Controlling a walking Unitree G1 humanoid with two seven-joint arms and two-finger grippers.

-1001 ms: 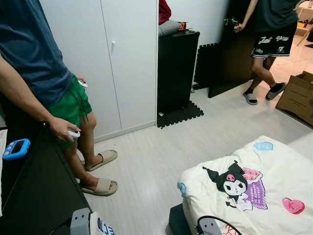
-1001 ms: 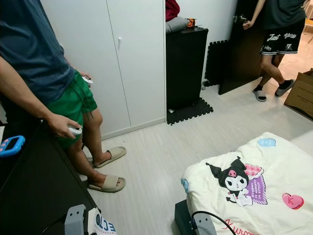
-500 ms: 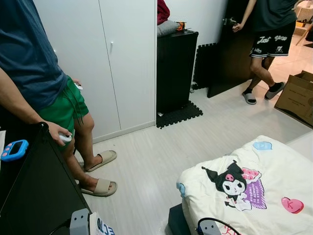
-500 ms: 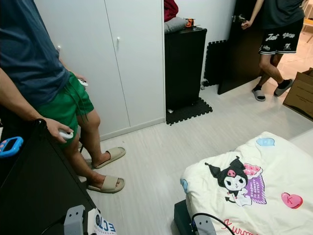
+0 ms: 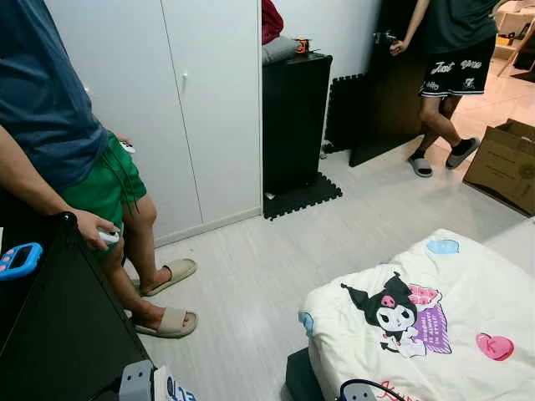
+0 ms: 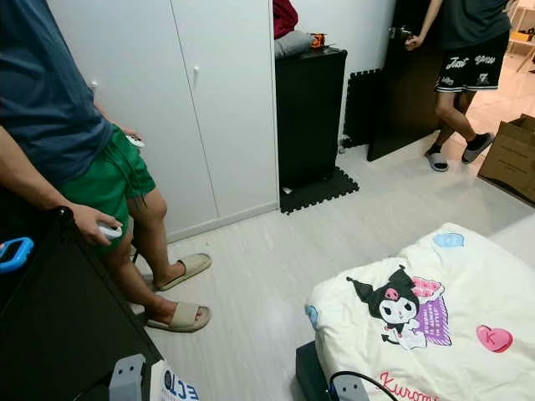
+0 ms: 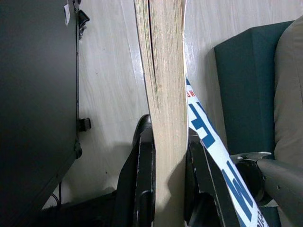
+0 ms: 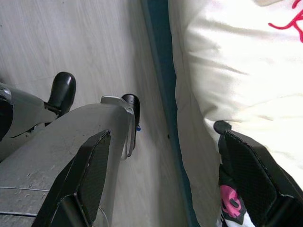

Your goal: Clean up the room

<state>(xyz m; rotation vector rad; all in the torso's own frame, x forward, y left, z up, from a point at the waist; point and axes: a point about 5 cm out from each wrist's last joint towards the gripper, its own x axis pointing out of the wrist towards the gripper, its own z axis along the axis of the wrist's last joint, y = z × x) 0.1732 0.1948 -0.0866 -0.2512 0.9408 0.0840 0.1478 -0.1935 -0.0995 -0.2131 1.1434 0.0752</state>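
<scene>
Pinched between the two black fingers of the left gripper (image 7: 165, 189) is a thick book (image 7: 163, 94), gripped across its page block so the cream page edges face the wrist camera, with a white cover bearing blue lettering flaring out on one side. Spread wide with nothing between them, the fingers of the right gripper (image 8: 165, 184) hang over the edge of the bed, one finger (image 8: 83, 179) above pale wood floor (image 5: 251, 292), the other (image 8: 251, 175) above the white blanket.

At the bottom edge of the head view, the book's cover shows low and left, beside a black desk (image 5: 58, 334) that fills the lower left corner. A blue handheld device (image 5: 17, 261) lies on that desk at the left edge. Lower right holds the cartoon-printed blanket (image 5: 418, 317).

Farther up on the left, a person in green shorts (image 5: 100, 180) stands in tan slippers before a white wardrobe (image 5: 184, 109). A black cabinet (image 5: 292, 117) stands top centre. Another person in black shorts (image 5: 447, 67) stands at the upper right doorway, near a cardboard box (image 5: 501, 163).
</scene>
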